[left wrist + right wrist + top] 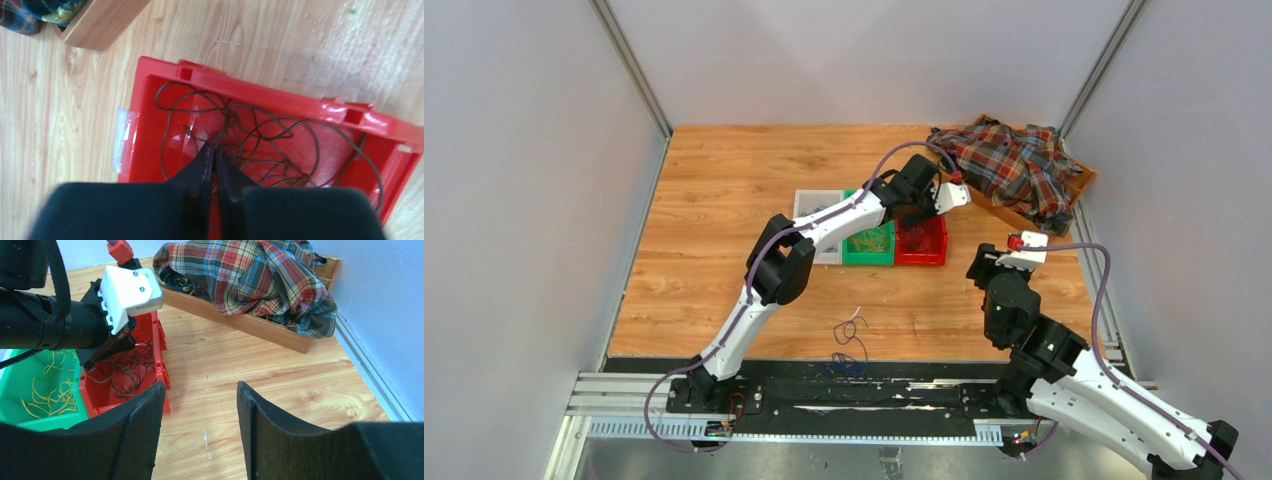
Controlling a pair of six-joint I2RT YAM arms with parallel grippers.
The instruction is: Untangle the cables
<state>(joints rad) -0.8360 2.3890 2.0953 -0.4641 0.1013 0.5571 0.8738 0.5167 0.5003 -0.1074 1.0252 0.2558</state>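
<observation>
Left gripper [214, 150] hanging over red bin [260, 92], fingers pressed together among brown wires [270, 145]; whether pinching one, unclear. Right gripper [200, 405] standing apart, empty. Tangled cables [848, 350] lying near table's front edge. Likely sorting strands; next move calling for picking another.

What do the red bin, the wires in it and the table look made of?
Bin: moulded plastic, glossy, with bright highlights on its rim and floor.
Wires: thin, dark brown, matt, looping freely. Probably plastic-sheathed; the core cannot be seen.
Table: wood-grain pattern with a soft sheen. Solid wood or laminate, hard to tell.
</observation>
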